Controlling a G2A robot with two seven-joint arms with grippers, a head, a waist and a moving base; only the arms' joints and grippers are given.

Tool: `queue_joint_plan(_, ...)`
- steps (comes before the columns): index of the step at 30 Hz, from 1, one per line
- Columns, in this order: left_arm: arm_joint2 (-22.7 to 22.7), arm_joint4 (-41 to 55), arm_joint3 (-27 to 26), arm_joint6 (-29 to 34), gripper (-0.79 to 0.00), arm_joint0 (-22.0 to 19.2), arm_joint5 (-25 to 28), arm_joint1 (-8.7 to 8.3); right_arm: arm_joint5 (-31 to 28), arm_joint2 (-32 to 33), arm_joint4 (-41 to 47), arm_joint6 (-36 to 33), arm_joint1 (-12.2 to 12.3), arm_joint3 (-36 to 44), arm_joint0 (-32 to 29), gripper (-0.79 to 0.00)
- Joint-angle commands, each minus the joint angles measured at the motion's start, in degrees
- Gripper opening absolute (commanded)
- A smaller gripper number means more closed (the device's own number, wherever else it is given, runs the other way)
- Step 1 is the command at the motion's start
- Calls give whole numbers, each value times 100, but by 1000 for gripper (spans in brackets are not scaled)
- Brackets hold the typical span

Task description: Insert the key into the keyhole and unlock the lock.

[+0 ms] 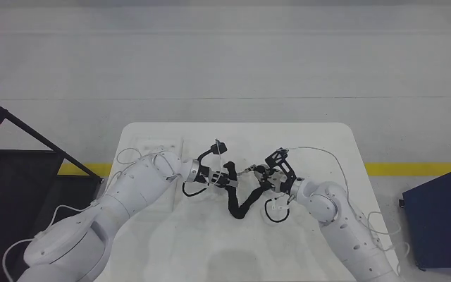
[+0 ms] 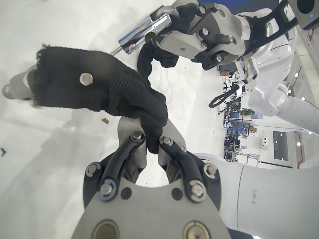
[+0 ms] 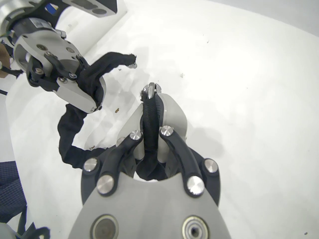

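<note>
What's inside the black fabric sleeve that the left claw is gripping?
A grey metal end pokes out of the black fabric sleeve in the left claw, and a metal stud shows through it. The rest inside is covered.

black fabric (image 2: 99, 85) hides whatever the left fingers (image 2: 175, 131) grip.

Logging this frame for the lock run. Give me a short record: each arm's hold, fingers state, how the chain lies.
left gripper: fingers shut on the chain end, which has a metal tip
right gripper: fingers shut on the black sleeve, just behind the chrome lock
chain: black-sleeved, sags in a loop between the two grippers
chain end vs lock: apart, not joined
key: too small to tell
table: white, a few crumbs
</note>
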State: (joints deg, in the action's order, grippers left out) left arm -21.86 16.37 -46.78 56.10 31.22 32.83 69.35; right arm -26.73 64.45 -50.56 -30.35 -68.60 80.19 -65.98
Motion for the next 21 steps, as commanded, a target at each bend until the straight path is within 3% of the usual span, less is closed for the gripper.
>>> queue_joint_plan(1,-1,-61,76,-14,-785,-14,-13,47,25,-23,-9,-127,2,0,16,-785)
queue_joint_plan(3,-31,-66,171,-72,-742,-16,-19,88,71,-25,-61,-200,9,16,31,-785)
queue_joint_plan(4,-34,-121,215,-79,-539,-27,-41,105,98,-20,-115,-231,15,28,34,-754)
queue_joint_plan(5,-37,-170,249,-87,-406,-32,-55,120,124,-10,-146,-244,20,43,32,-606)
queue_joint_plan(6,-38,-240,280,-90,-68,-43,-75,132,147,-7,-171,-257,24,60,24,-320)
queue_joint_plan(7,-46,-298,295,-116,0,-49,-86,143,157,-5,-182,-276,28,81,17,-86)
queue_joint_plan(8,-58,-356,303,-141,0,-56,-86,150,163,0,-179,-287,31,102,8,0)
queue_joint_plan(15,-267,-654,112,-227,0,-106,-26,95,186,33,-150,-271,53,341,-91,0)
queue_joint_plan(21,-579,-1250,-412,-121,0,-116,-255,-173,196,142,-194,-230,93,680,-231,0)
